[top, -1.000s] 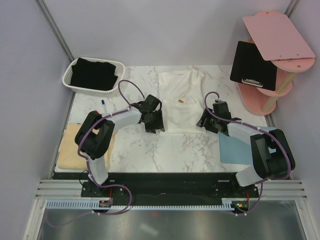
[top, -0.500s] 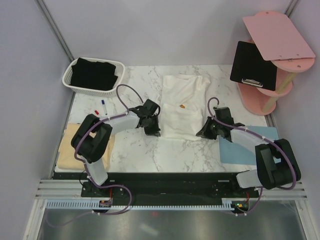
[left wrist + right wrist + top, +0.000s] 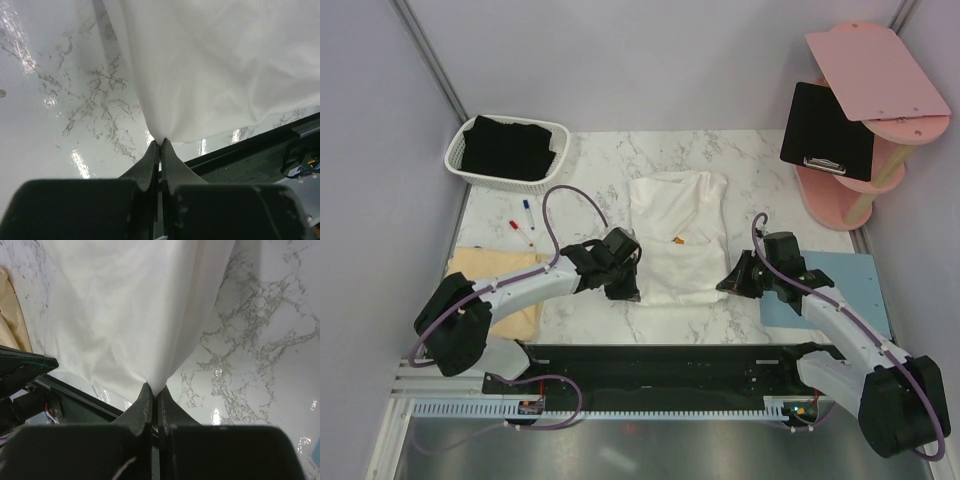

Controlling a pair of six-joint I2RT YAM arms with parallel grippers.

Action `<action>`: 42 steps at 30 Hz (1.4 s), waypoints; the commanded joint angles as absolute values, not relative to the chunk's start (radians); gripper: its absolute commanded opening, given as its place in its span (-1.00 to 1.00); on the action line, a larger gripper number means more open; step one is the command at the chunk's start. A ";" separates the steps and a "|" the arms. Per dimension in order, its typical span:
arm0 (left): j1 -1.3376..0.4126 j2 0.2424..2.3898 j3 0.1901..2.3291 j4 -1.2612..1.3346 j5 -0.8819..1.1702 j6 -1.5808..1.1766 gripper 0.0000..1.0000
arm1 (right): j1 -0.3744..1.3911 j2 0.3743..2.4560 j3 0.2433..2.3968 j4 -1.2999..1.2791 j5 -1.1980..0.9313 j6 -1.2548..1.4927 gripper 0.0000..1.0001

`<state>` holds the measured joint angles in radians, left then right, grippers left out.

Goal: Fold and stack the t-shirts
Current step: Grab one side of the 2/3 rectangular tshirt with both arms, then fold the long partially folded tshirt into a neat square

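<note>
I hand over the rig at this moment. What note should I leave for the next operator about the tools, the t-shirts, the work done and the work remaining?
Left tool: shut on the near left corner of the white t-shirt.
Right tool: shut on its near right corner.
White t-shirt: in the middle of the table, near edge lifted by both tools, sides already folded in.
Pale yellow t-shirt: at the table's left edge, looks folded.
Black t-shirt: in the white basket, not folded.
To do: finish folding the white one, fold the black one, stack all three.
</note>
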<state>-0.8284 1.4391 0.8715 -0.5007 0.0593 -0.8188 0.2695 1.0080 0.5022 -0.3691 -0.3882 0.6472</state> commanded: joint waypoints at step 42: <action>-0.353 2.303 2.209 -0.762 0.230 -0.555 0.67 | 0.172 2.011 1.654 -0.125 -0.161 0.439 0.67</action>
